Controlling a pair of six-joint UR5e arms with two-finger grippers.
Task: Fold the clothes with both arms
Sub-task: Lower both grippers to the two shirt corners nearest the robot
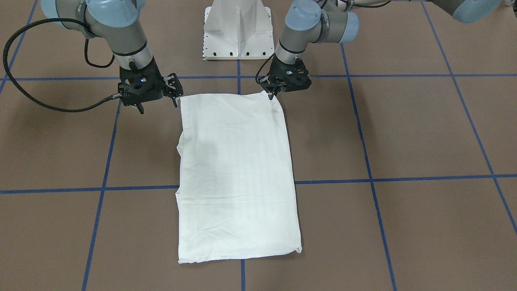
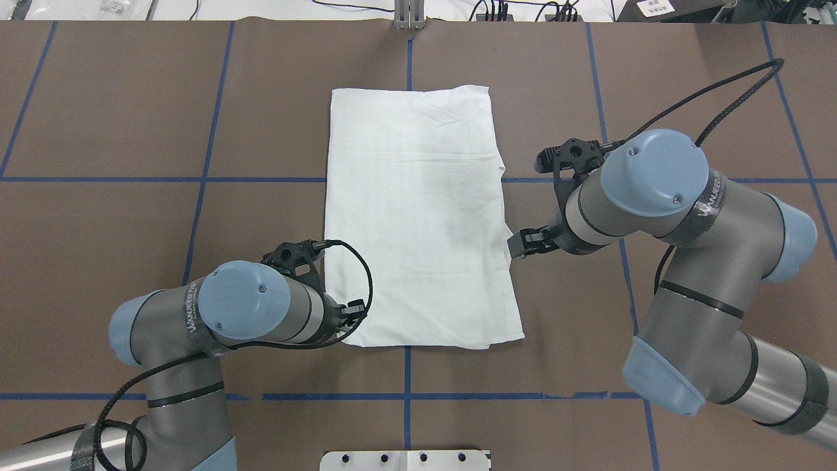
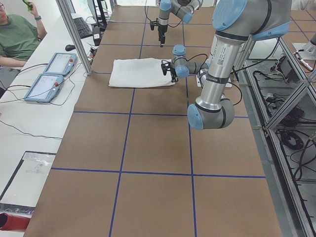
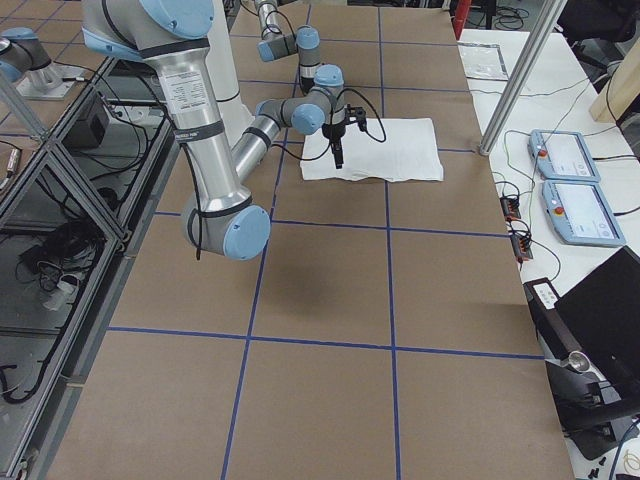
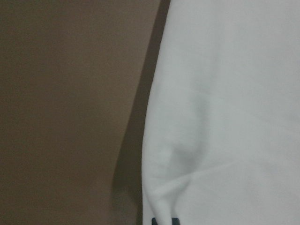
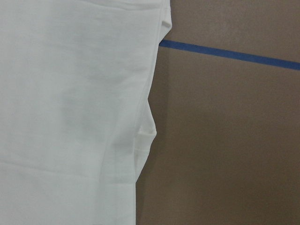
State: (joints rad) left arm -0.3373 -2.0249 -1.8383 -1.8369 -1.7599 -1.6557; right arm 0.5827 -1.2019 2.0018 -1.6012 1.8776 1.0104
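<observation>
One folded white T-shirt [image 1: 236, 173], flat on the brown table [image 1: 404, 133] as a long rectangle, open tabletop along every edge. Pinching its robot-side corner: left gripper [image 1: 273, 96], jaws pressed together. Just beside the other robot-side corner, off the cloth: right gripper [image 1: 158, 107], jaws spread.

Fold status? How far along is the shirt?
Done: the shirt lies flat as a long rectangle with no sleeves sticking out.
In hand: the left gripper sits at one robot-side corner, grip unclear. The right gripper is open beside the other corner.
Left: probably the crosswise fold, not yet started.
</observation>
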